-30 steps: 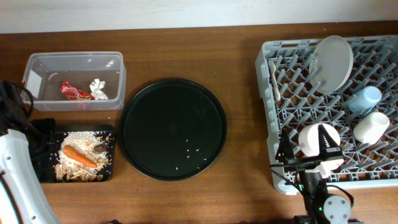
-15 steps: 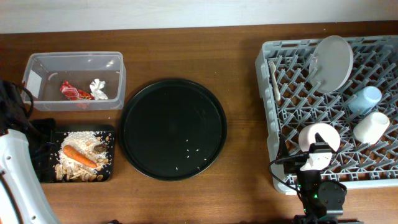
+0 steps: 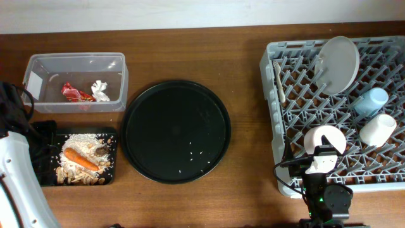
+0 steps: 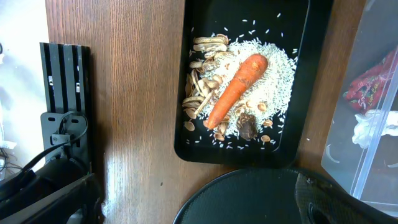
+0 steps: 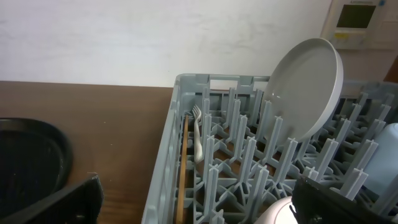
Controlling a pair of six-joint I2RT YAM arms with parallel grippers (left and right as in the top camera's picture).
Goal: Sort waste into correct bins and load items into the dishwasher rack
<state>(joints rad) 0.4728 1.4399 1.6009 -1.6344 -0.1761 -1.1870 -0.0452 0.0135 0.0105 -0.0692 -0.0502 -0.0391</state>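
Overhead: the right gripper (image 3: 321,159) has withdrawn from over the bowl (image 3: 324,138) to the rack's (image 3: 266,95) near edge, so loading looks complete, with one plate (image 3: 338,63), one bowl, one blue cup (image 3: 371,101) and one cream cup (image 3: 378,130). Left wrist: the left gripper (image 4: 199,186), jaws wide and empty, hovers near the black tray (image 4: 186,146) holding one carrot (image 4: 236,90); the tub (image 4: 373,168) holds one wrapper (image 4: 370,84) and one tissue (image 4: 376,124). Right wrist: jaws wide and empty; one fork (image 5: 198,137) stands beside the chopsticks (image 5: 184,168).

My left arm (image 3: 14,171), a white link trailing black cables, lies along the left side. My right arm (image 3: 324,193), black, sits folded low at the near side. My black two-finger left gripper (image 4: 199,196) and right gripper (image 5: 198,196) both gape wide, empty.
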